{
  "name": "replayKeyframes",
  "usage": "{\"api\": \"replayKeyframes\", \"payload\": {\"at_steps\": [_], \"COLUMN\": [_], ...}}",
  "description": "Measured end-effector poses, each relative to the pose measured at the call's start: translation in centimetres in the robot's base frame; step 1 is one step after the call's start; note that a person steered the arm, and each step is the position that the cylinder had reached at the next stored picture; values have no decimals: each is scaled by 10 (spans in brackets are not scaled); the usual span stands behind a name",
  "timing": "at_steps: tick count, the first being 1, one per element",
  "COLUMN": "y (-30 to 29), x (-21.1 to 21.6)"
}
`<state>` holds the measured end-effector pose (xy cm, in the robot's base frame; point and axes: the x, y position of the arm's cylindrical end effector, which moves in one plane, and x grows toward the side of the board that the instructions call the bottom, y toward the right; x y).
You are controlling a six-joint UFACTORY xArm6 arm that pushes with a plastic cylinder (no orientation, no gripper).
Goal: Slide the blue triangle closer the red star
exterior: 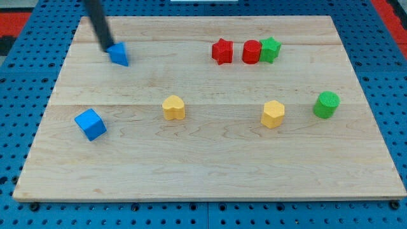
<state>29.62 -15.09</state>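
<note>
The blue triangle (119,54) lies near the board's top left. The red star (222,51) lies to its right, near the top middle, well apart from it. My tip (105,48) is at the triangle's left side, touching or almost touching it; the rod rises up and to the left out of the view's top.
A red cylinder (252,52) and a green star (270,49) sit touching, right of the red star. A blue cube (90,124) lies at lower left. A yellow heart-like block (173,108), a yellow hexagon (273,114) and a green cylinder (326,105) lie across the middle. The wooden board (210,172) rests on a blue pegboard.
</note>
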Motion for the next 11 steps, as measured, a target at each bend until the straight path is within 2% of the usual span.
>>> {"api": "replayKeyframes", "payload": {"at_steps": [1, 2, 3, 4, 6, 8, 10, 11], "y": [32, -30, -54, -40, 69, 0, 88, 109], "x": [0, 17, 43, 54, 23, 24, 22, 22]}}
